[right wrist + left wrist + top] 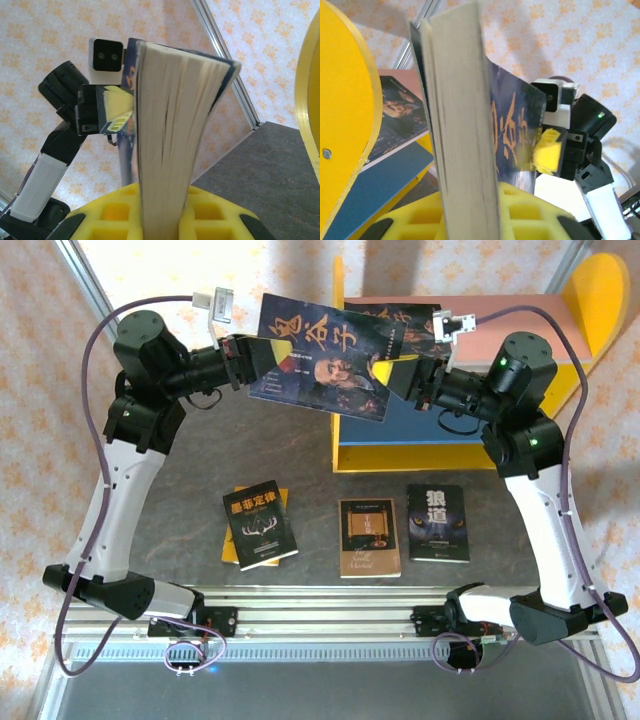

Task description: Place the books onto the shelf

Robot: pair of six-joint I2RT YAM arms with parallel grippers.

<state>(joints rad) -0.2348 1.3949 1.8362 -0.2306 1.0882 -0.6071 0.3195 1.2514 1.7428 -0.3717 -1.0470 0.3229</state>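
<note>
nearest the arm bases, on the grey table [180, 490] in front of the shelf [600, 290], three covers lie flat in a row: off the shelf's left front corner the black book [260, 523] with the yellow title rests on top of the yellow book [230, 552], which peeks out along its edges; the brown book [369, 537] lies before the shelf's left part, and the wolf book [438, 523] just beside it, before the shelf's middle. above them, in the air at the shelf's left panel, hangs the dark portrait book [320, 358], cover up and tilted, gripped from both ends – the left gripper [243, 362] is clamped on the end that sticks out left of the shelf, the right gripper [418, 380] is clamped on the end over the blue board [450, 425]. each wrist view shows the page edges pinched between its own yellow fingers. farther back, on the shelf's pink board [500, 340], a second portrait book [395, 112] lies flat, partly behind the held one.
</note>
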